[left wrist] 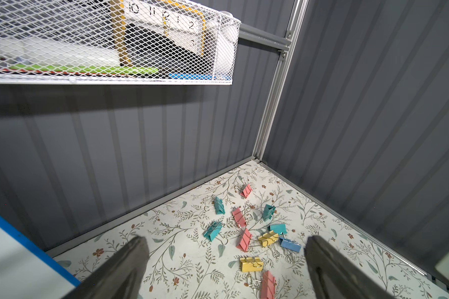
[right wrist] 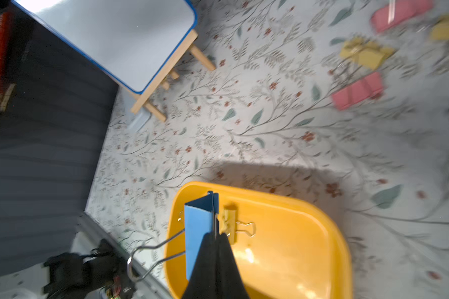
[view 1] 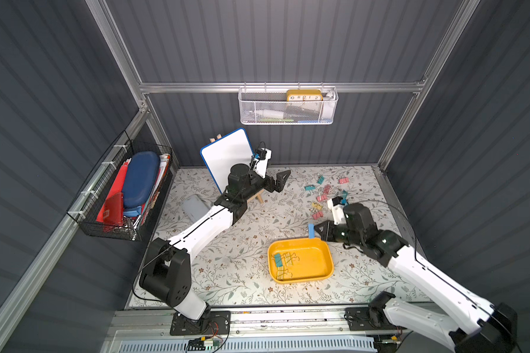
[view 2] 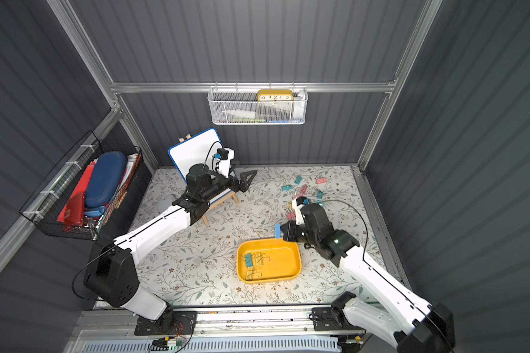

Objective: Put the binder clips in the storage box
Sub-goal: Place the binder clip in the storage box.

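Clip (right wrist: 197, 227), blue, clamped tight in my right gripper (right wrist: 215, 236) over the box (right wrist: 309, 204) rim; my left gripper (left wrist: 226, 242) hangs spread wide.

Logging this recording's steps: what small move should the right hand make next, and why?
Probably shift slightly inward over the yellow tray: the right hand grips a blue clip just at the tray's rim, so releasing here might miss.
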Robot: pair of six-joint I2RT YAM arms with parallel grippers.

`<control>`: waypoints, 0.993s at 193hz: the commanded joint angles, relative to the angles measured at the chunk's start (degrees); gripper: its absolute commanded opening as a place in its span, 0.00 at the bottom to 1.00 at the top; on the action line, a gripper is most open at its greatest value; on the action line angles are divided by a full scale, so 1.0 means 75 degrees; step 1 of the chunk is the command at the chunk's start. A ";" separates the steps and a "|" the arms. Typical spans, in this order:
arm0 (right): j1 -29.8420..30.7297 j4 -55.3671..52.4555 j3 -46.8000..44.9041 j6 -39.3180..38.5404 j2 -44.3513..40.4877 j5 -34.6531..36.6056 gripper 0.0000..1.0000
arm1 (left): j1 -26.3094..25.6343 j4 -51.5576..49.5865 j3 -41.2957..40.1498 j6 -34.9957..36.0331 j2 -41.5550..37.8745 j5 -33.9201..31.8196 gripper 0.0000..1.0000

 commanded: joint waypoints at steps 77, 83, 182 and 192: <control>0.1327 0.1735 -0.1569 0.1785 0.1499 -0.1241 0.00 | 0.0013 0.0185 0.0007 0.0056 0.0189 0.0234 0.99; 0.1365 0.1831 -0.1543 0.1804 0.1690 -0.1189 0.00 | 0.0013 0.0187 0.0007 0.0065 0.0188 0.0229 0.99; 0.2096 0.1144 -0.1184 0.1901 0.2817 0.1302 0.18 | 0.0013 0.0109 0.0063 0.0043 0.0141 0.0220 0.99; 0.2106 0.0925 -0.1169 0.1897 0.2631 0.1540 0.23 | 0.0013 0.0114 0.0056 0.0037 0.0142 0.0219 0.99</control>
